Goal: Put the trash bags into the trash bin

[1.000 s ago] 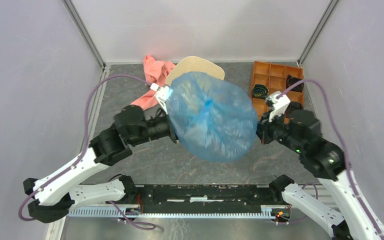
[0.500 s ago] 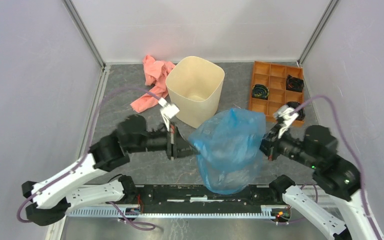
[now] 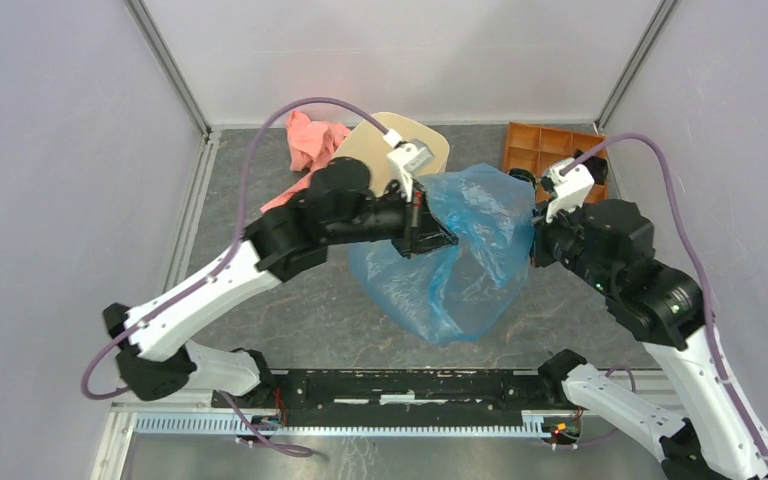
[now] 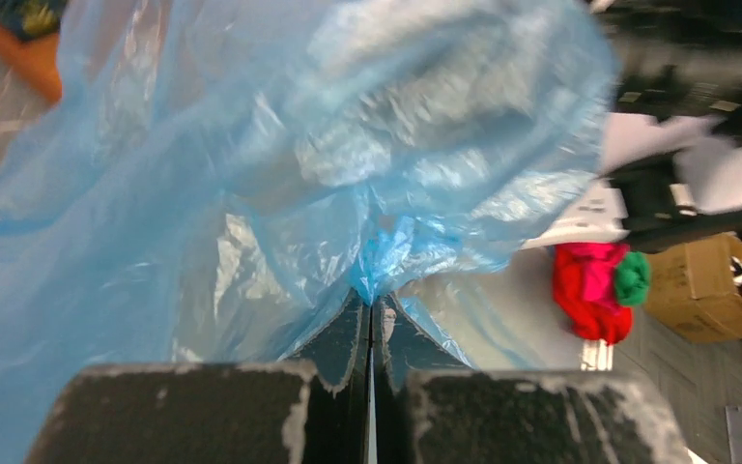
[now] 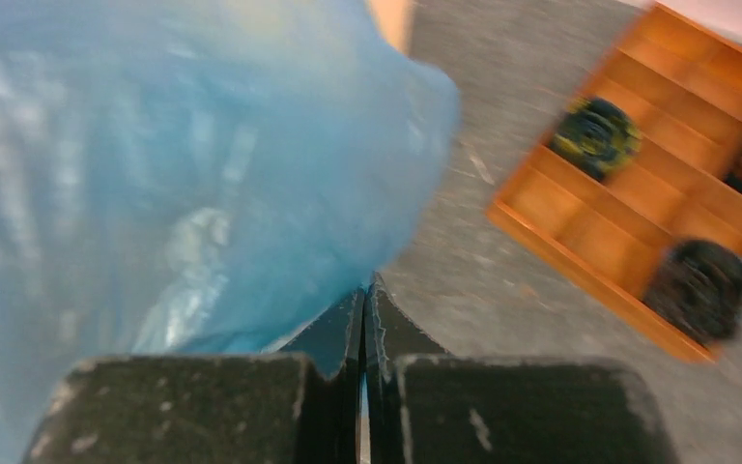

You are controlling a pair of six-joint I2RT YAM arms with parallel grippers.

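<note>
The left gripper is pinching a bunched fold of the blue trash bag between fully closed jaws, and the right gripper is clamping the bag's opposite edge likewise. The bag is hanging between them above the table, outside the cream trash bin and just in front of it.

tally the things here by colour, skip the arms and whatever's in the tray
blue bag: 1
cream bin: 1
pink cloth: 1
orange tray: 1
total: 4
</note>
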